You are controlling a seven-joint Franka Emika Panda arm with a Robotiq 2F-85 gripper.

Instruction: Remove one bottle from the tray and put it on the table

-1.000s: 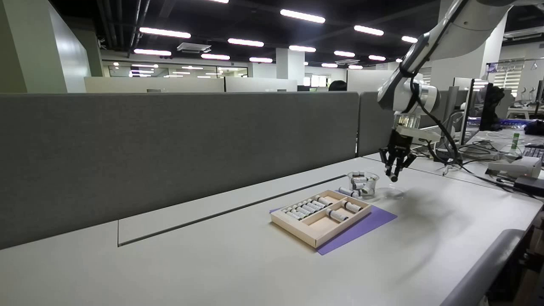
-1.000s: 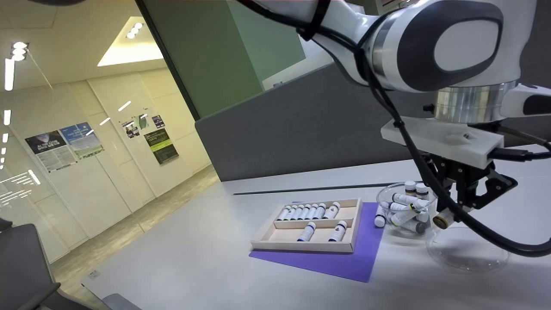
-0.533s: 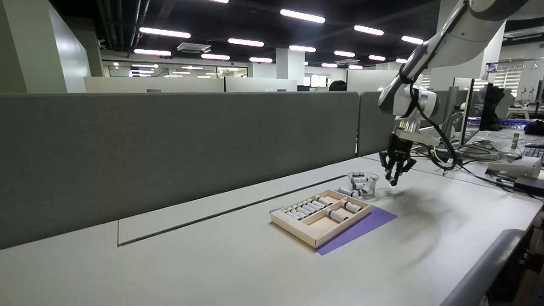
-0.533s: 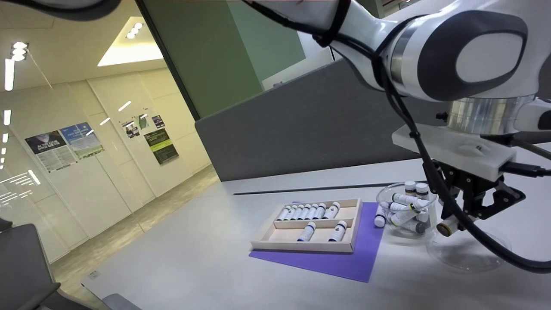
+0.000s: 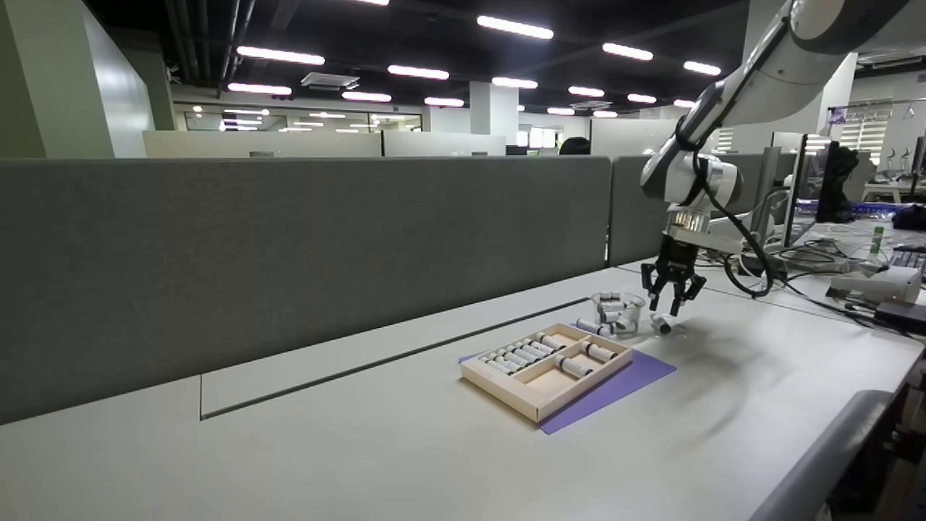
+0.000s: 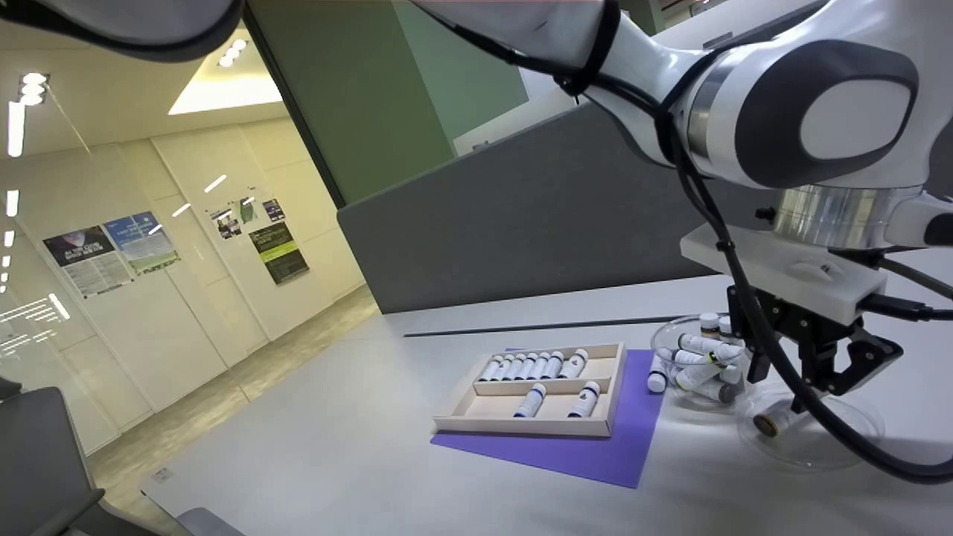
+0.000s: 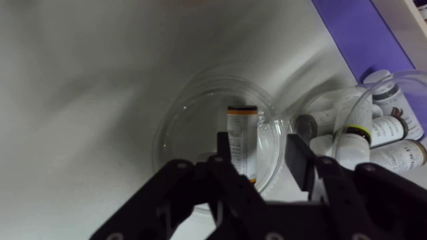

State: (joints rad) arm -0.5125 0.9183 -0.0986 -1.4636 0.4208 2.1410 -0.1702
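Gripper (image 7: pixel 258 146) above a bottle (image 7: pixel 243 143), fingers spread apart, bottle lying in a clear dish (image 7: pixel 190 133) on the table (image 6: pixel 335 432), tray (image 6: pixel 521 426) nearby

In the wrist view, the black 2-finger gripper (image 7: pixel 258 143) hides part of the white, tube-shaped bottle with orange bands (image 7: pixel 243 143). The right edge there cuts off the clear, round cup (image 7: pixel 403 75) and the flat beige wooden tray (image 7: pixel 397 26). In both exterior views, the labels on the tray's little white bottles (image 6: pixel 530 400) are too tiny to read.
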